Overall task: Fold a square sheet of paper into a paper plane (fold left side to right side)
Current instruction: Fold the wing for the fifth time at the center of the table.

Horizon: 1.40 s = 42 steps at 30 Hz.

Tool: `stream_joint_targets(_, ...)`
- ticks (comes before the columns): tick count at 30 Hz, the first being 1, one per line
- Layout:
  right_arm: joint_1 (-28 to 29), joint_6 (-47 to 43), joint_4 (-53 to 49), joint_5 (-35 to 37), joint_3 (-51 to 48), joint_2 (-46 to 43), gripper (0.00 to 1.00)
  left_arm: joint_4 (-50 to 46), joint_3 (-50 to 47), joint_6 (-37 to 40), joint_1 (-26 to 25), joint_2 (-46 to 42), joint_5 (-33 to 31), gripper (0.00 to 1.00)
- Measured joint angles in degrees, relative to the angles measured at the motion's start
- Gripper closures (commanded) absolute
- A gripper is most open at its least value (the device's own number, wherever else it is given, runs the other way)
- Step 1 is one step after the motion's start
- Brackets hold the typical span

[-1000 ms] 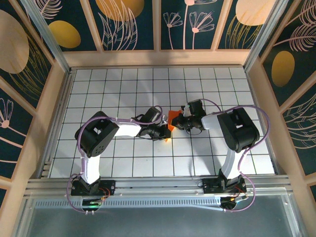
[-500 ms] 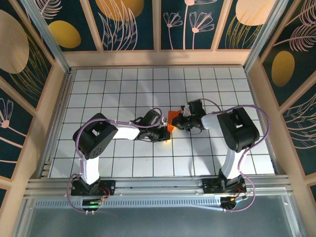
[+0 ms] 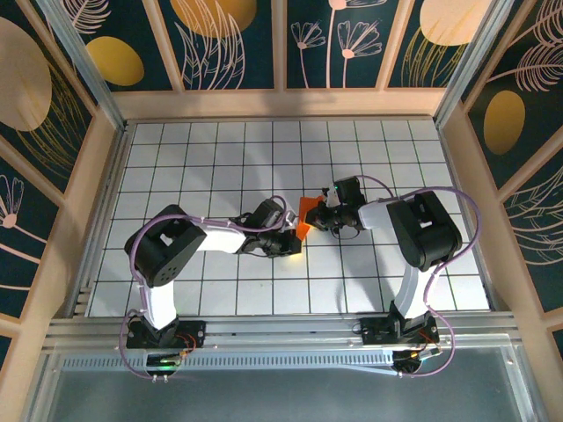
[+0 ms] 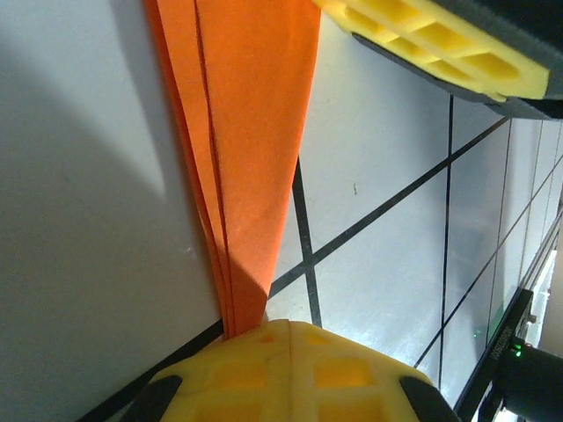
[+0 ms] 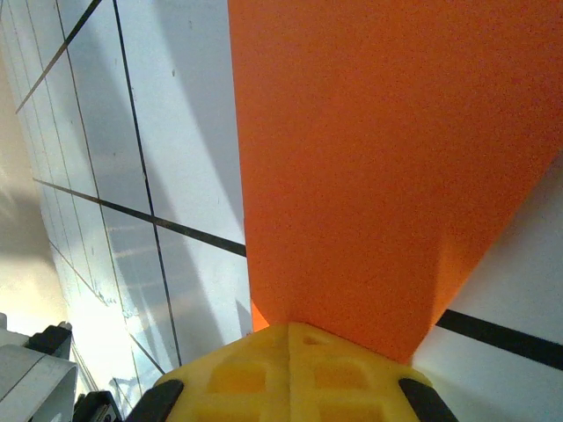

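Observation:
The orange paper (image 3: 308, 212) lies folded into a narrow pointed shape on the grid table (image 3: 220, 158), between my two grippers. In the left wrist view the paper plane (image 4: 251, 123) tapers to layered edges that run under my left gripper (image 4: 283, 325). That gripper is shut, and its yellow tips rest on the paper's narrow end. In the right wrist view a broad orange flap (image 5: 378, 149) passes beneath my right gripper (image 5: 288, 327), also shut and lying on top of it. From above, the left gripper (image 3: 293, 241) is at the paper's near end and the right gripper (image 3: 322, 216) at its right side.
A yellow finger of the right gripper (image 4: 440, 48) shows at the top right of the left wrist view, close above the paper. Wooden side walls (image 3: 97, 176) border the white tiled table. Both arm bases stand at the near edge (image 3: 281, 330).
My left gripper has slid a little nearer along the paper, with its arm stretching out flatter. The right arm has stayed in place.

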Motion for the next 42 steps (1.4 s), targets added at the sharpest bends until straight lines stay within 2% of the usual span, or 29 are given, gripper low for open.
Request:
stream_joint_targets(8, 0.0, 0.0, -0.5, 0.0, 0.2, 0.0, 1.00, -4.3, -1.2, -0.5, -0.5, -3.0, 0.9, 1.00)
stream_joint_targets(16, 0.0, 0.0, -0.5, 0.0, 0.2, 0.0, 1.00, -7.1, 1.9, -0.1, 2.7, -4.9, 1.9, 1.00)
stream_joint_targets(24, 0.0, 0.0, -0.5, 0.0, 0.2, 0.0, 1.00, -7.4, 8.1, 1.5, 3.2, 0.6, 1.9, 1.00)
stream_joint_targets(31, 0.1, 0.0, -0.5, 0.0, 0.2, -0.1, 1.00, -7.9, 8.2, 2.2, 3.2, 3.9, 1.5, 1.00)
stream_joint_targets(42, -0.2, -0.4, -5.0, 2.8, 2.9, -1.0, 1.00, -7.9, 8.3, 3.6, 2.9, 4.3, 0.8, 1.00)
